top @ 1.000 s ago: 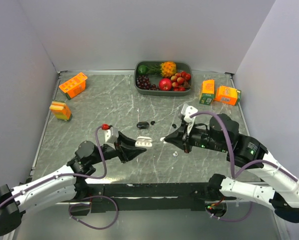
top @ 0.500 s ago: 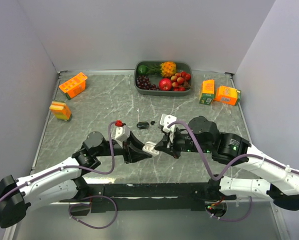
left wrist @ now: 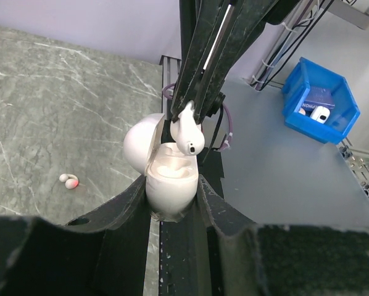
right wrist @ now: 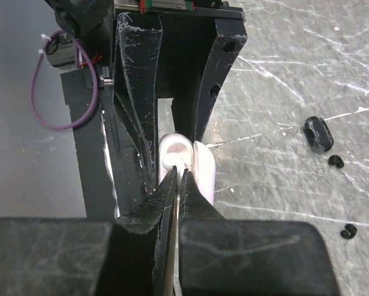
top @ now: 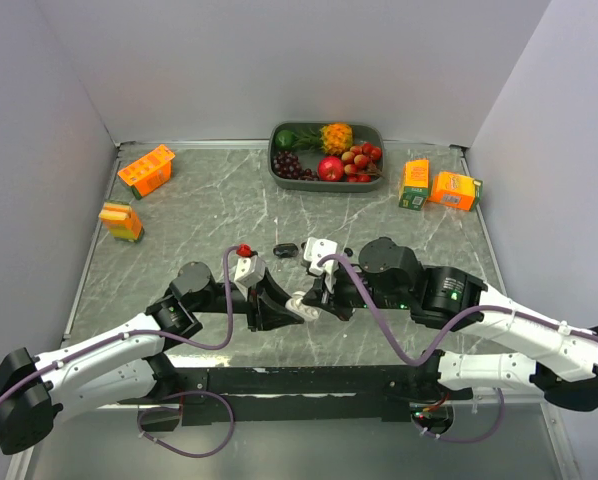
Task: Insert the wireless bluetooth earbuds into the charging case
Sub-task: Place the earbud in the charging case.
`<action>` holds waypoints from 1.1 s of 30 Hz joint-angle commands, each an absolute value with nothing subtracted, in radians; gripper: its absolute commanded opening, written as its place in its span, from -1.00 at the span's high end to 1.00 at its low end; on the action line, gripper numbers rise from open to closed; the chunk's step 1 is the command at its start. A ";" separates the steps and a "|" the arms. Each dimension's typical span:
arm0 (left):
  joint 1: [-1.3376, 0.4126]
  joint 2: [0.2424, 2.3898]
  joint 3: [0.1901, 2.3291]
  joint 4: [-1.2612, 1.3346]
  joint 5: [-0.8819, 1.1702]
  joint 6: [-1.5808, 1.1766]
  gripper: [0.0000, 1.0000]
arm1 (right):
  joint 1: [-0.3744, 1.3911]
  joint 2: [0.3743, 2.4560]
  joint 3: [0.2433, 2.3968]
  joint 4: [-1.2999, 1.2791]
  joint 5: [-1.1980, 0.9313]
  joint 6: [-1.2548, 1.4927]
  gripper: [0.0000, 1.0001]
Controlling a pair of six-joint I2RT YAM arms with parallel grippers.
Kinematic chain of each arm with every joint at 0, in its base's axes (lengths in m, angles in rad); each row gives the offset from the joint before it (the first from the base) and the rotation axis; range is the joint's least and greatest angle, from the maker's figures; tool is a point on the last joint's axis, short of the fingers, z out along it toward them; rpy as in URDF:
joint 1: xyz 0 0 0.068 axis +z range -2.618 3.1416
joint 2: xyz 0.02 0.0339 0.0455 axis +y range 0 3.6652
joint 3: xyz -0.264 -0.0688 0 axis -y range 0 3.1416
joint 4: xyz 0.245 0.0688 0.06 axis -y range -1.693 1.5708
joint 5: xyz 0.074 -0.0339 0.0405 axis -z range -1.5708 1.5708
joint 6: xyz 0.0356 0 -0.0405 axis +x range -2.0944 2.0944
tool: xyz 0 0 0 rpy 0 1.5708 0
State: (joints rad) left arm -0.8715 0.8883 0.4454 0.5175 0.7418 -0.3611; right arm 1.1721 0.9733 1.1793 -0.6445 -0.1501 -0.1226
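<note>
Fruit tray point(top: 324, 185) back ctr; orange cartons point(top: 146, 170) L + R edges.

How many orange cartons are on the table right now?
4. Left side: a far carton and a near carton. Right side, beside the fruit tray: a green-trimmed carton and an orange carton, side by side. The arms may hide more.
</note>
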 commanded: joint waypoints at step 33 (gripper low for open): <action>-0.868 0.871 0.431 0.689 0.690 -0.426 0.98 | 1.330 1.026 1.200 -0.569 0.138 -0.092 0.76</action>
State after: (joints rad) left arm -0.8696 0.8875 0.4294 0.5980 0.7109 -0.4133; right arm 1.3087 1.0180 1.1793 -0.6086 0.0959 -0.1162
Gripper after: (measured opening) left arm 0.341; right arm 0.031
